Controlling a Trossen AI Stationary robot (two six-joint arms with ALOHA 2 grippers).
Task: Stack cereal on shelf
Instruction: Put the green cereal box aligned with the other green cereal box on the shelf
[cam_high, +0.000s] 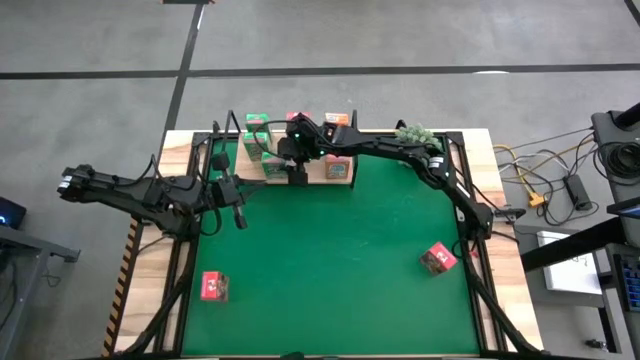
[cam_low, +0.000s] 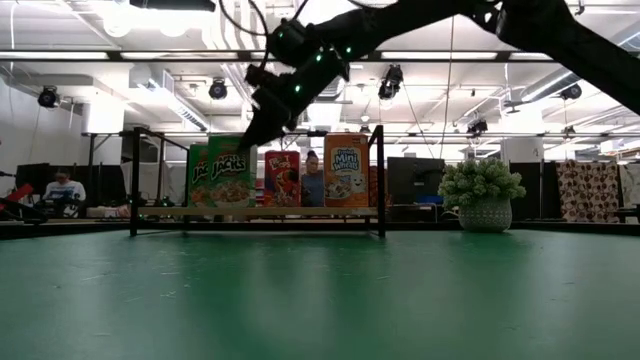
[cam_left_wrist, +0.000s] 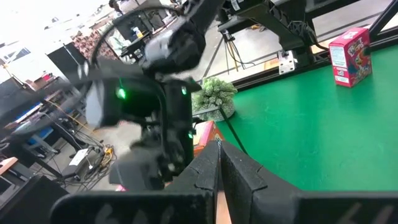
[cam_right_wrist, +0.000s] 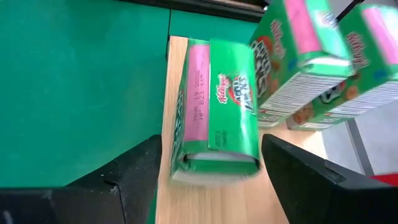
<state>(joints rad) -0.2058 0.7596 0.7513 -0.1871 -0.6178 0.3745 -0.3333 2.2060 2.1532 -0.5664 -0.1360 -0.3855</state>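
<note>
Your right gripper (cam_high: 297, 176) is reaching across the far side of the table to the shelf (cam_high: 340, 182), and its fingers (cam_right_wrist: 134, 174) stand wide apart on either side of a green cereal box (cam_right_wrist: 214, 115). In the right wrist view that box sits on the light wood of the shelf board with clear space between it and each finger, so you are not gripping it. Two more green boxes (cam_right_wrist: 323, 56) stand just beside it on the shelf.

From the low view you see the shelf (cam_low: 255, 211) carrying a row of upright boxes: green ones (cam_low: 222, 174) at the left end, a red one (cam_low: 282, 178) next, and an orange one (cam_low: 346, 169) at the right end, with the right arm coming down over the green end.

Your left gripper (cam_high: 238, 212) waits over the green mat (cam_high: 340, 260), near the left side and close to the shelf; its fingers (cam_left_wrist: 239, 174) are pressed together and hold nothing.

Two pink-red boxes remain off the shelf on the mat: one (cam_high: 214, 286) near the front left, the other (cam_high: 438, 259) near the right edge. A small green plant (cam_high: 416, 133) stands at the far right corner, beside the shelf's end
</note>
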